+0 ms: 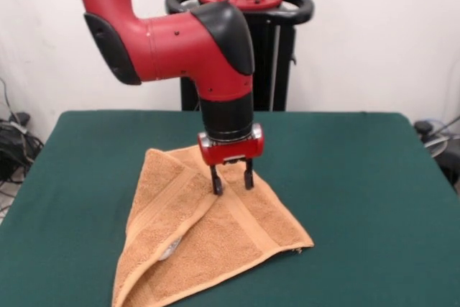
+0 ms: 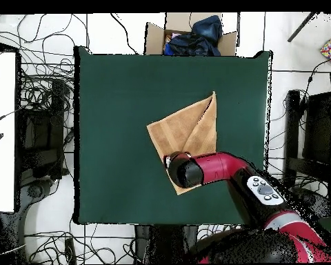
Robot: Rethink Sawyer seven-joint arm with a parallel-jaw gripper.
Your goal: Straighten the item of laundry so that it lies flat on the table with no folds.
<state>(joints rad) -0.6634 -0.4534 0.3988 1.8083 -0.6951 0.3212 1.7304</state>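
The orange-tan towel (image 1: pixel 208 239) lies on the green table (image 1: pixel 359 199), folded over diagonally into a rough triangle, with band stripes crossing and a bit of white tag showing under a fold at its lower left. In the overhead view the towel (image 2: pixel 189 128) lies right of the table's middle (image 2: pixel 113 124), partly under the arm. My gripper (image 1: pixel 232 183) points straight down over the towel's upper middle, fingers fully open, tips (image 1: pixel 216 188) at or just above the cloth. It holds nothing. In the overhead view the arm's wrist (image 2: pixel 184 170) hides the gripper.
The robot pedestal (image 1: pixel 244 5) stands behind the table's far edge. In the overhead view a cardboard box with dark cloth (image 2: pixel 192 34) sits beyond the table's top edge, and cables lie on the floor at the left (image 2: pixel 44 103).
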